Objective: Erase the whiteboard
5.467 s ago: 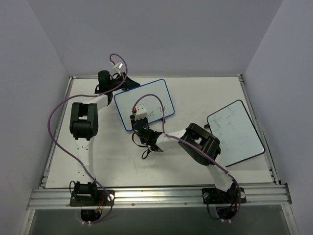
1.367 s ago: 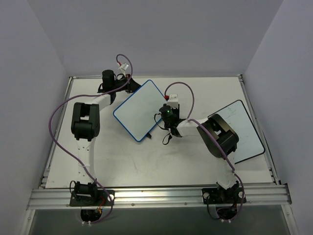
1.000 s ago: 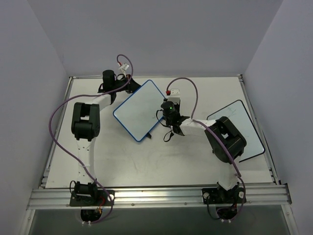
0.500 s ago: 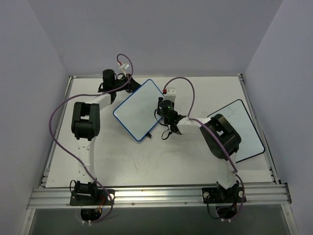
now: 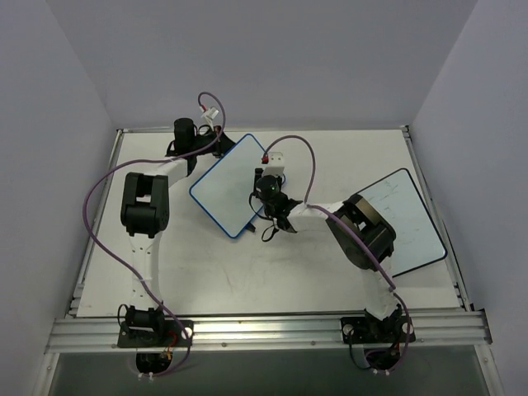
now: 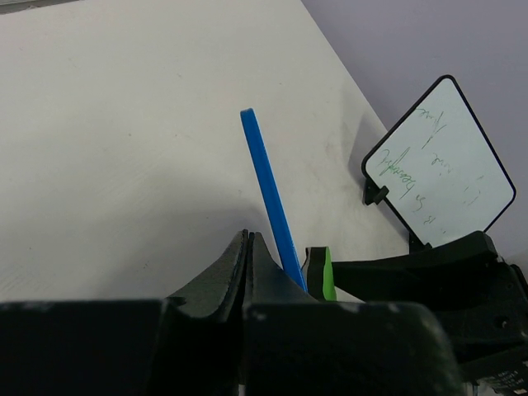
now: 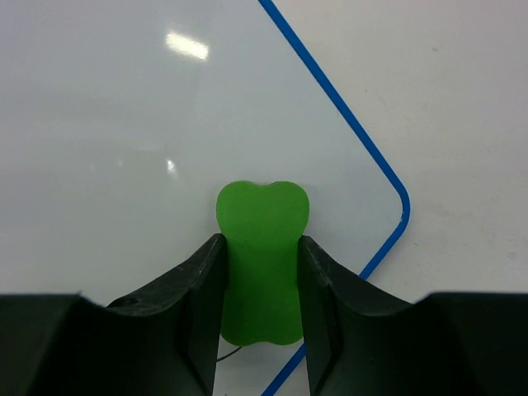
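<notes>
We log: right pincer [image 7: 261,243] clamped on green eraser [image 7: 262,216] | whiteboard [image 7: 124,124] face under its tips, corner just right | left pincer [image 6: 247,247] closed, whiteboard's blue edge just right of it.

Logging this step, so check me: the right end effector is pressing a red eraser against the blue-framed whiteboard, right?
Not red: the eraser is green. The right wrist view shows the right end effector pressing it against the blue-framed whiteboard.
</notes>
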Tool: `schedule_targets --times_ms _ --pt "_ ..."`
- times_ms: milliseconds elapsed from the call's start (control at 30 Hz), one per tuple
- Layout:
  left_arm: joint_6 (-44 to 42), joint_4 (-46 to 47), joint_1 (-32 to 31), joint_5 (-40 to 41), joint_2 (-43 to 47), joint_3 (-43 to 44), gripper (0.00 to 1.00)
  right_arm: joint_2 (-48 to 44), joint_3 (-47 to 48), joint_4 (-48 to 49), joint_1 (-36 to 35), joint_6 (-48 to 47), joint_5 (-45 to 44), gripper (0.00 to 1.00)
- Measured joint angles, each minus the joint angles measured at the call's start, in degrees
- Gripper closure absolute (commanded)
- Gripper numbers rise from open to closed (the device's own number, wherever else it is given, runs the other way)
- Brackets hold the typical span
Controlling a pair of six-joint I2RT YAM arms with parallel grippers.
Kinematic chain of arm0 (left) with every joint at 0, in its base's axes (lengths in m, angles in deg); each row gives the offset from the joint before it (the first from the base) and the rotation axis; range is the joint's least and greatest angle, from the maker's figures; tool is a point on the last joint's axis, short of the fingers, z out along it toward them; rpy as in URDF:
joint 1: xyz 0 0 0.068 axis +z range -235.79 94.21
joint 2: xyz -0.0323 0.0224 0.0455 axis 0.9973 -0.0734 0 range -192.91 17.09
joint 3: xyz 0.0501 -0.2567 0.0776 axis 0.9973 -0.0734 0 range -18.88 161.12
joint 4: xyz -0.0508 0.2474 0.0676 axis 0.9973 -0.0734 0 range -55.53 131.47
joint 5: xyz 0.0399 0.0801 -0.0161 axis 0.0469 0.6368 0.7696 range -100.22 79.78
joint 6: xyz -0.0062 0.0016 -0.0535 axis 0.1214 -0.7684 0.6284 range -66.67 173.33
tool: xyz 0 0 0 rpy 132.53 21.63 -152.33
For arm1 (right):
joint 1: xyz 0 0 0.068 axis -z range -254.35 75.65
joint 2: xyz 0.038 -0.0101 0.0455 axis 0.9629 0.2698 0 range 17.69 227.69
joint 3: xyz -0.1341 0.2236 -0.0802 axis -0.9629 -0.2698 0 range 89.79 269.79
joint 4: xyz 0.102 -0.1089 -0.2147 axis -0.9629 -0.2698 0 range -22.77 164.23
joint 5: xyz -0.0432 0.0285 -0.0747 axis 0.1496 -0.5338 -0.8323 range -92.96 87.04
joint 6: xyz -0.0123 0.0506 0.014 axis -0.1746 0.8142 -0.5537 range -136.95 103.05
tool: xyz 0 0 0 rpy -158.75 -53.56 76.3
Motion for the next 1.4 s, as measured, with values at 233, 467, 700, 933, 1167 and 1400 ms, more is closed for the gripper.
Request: schedule_targets --times_ms 233,467,700,933,1167,1400 --pt "-0.5 -0.44 -0.04 0.09 0.02 0.0 0.98 0.0 -0.76 2.78 -3.96 0.39 -2.27 1.0" --pt "-1.09 -0.61 -0.07 0.33 0.11 0.0 0.98 -0.02 -2.84 5.84 -5.46 2.23 -4.31 1.0" --pt "-1.38 -0.66 -0.09 0.68 0.11 0.0 0.98 -0.13 -4.13 6.86 -3.61 4.83 -3.8 1.0" --pt "-1.44 -1.03 -0.13 0.66 0.22 0.0 0.98 -0.13 -5.01 4.46 0.24 5.6 -3.52 1.0" --pt "-1.46 -1.66 -0.2 0.68 0.33 0.0 0.98 -0.13 -5.11 4.13 0.76 6.1 -2.71 1.0" --pt "-1.46 -1.73 -0.2 0.68 0.33 0.0 0.98 -0.13 -5.11 3.96 -0.72 5.6 -4.28 1.0"
